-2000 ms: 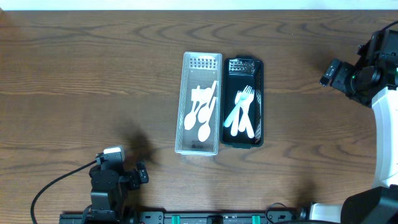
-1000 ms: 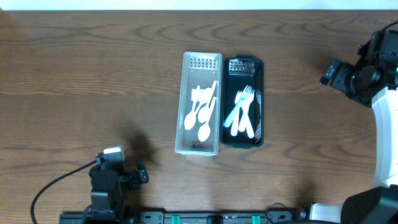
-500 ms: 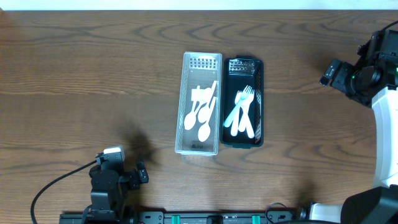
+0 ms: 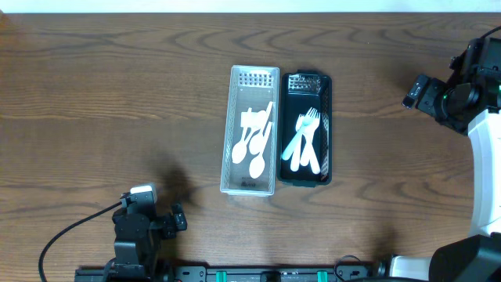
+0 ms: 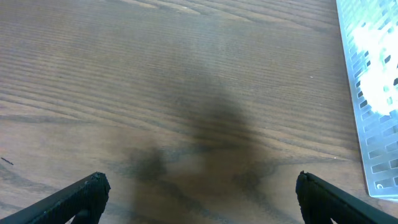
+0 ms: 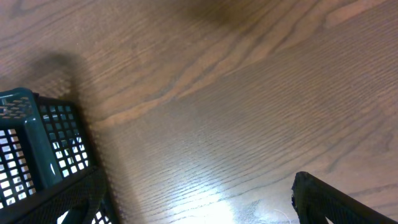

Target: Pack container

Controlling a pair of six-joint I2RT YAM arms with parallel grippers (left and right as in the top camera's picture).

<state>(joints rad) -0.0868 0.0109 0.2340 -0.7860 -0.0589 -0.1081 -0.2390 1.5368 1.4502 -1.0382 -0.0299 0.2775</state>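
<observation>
A white perforated container holds several white spoons. Beside it on the right a black perforated container holds several white forks. My left gripper is at the front left of the table, open and empty; the white container's edge shows at the right of its wrist view. My right gripper is at the far right, open and empty; the black container's corner shows at the left of its wrist view.
The wooden table stretches on all sides of the two containers. A black cable runs at the front left by the left arm's base.
</observation>
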